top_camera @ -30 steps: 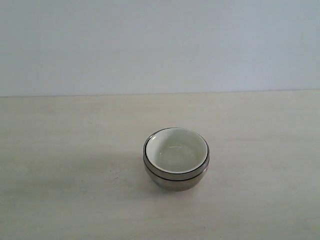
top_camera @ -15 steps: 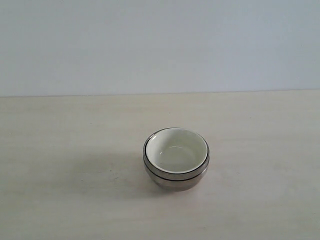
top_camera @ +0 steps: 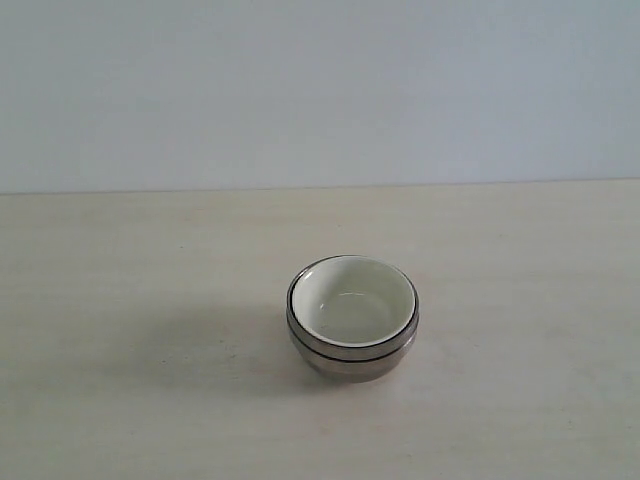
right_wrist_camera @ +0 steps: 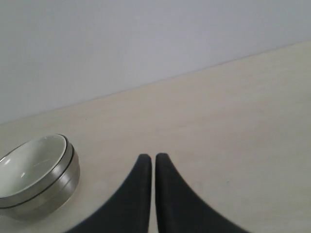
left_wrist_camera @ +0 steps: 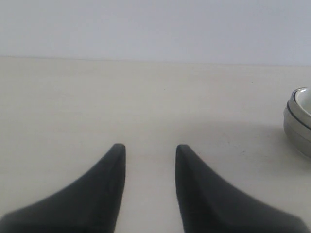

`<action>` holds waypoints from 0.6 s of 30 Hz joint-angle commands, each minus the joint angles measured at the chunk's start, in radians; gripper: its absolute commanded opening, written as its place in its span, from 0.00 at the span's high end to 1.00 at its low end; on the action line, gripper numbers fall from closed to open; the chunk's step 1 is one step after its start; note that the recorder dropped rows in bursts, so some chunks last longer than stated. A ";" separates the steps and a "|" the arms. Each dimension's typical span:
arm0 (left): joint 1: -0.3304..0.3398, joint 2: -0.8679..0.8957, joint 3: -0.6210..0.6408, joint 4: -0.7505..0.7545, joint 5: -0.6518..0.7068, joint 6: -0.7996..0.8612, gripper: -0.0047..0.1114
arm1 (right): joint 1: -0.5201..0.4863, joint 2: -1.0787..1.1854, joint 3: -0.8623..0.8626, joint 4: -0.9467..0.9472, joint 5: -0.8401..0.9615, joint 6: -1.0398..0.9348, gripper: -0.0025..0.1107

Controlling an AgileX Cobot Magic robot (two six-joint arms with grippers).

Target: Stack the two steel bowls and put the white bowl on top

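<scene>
- Pale blank wall (top_camera: pixel 320 90) at the back; light wood-grain desk (top_camera: pixel 120 400) in front, carrying one stack of bowls and nothing else in view.
- Item: steel bowls (top_camera: pixel 350 358). They stand upright near the middle of the desk. Shiny metal body with dark bands under the rim. The banding suggests one steel bowl nested in the other, though I cannot separate the two shells with certainty from where I stand.
- Item: white bowl (top_camera: pixel 352 300). Glossy off-white, mouth up, seated inside the steel rim and sitting level. Its foot is hidden by the metal around it. Nesting keeps it steady without any support.
- Item: left fingers (left_wrist_camera: pixel 112 170). Spread apart, nothing between them, hanging over bare desk with the stack well off to the side. The right wrist view shows no contact either.
- Item: right fingers (right_wrist_camera: pixel 138 179). Drawn together with only a thin slit between the tips, holding nothing, also apart from the stack.
- Assessment: the order asked for appears to be in place, white on top of steel. Both arms being clear of the stack fits a finished job; I judge no further grasp is needed unless the nesting proves crooked.
</scene>
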 commanded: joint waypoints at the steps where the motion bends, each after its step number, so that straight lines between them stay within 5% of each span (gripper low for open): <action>1: 0.003 -0.003 0.004 -0.001 -0.007 0.003 0.68 | 0.000 -0.005 0.004 -0.023 0.008 0.017 0.98; 11: 0.003 -0.003 0.004 -0.001 -0.007 0.003 0.68 | 0.000 -0.005 0.004 -0.066 -0.040 -0.223 0.98; 18: 0.003 -0.003 0.004 -0.001 -0.007 0.003 0.68 | 0.000 -0.005 0.004 -0.060 0.102 -0.288 0.98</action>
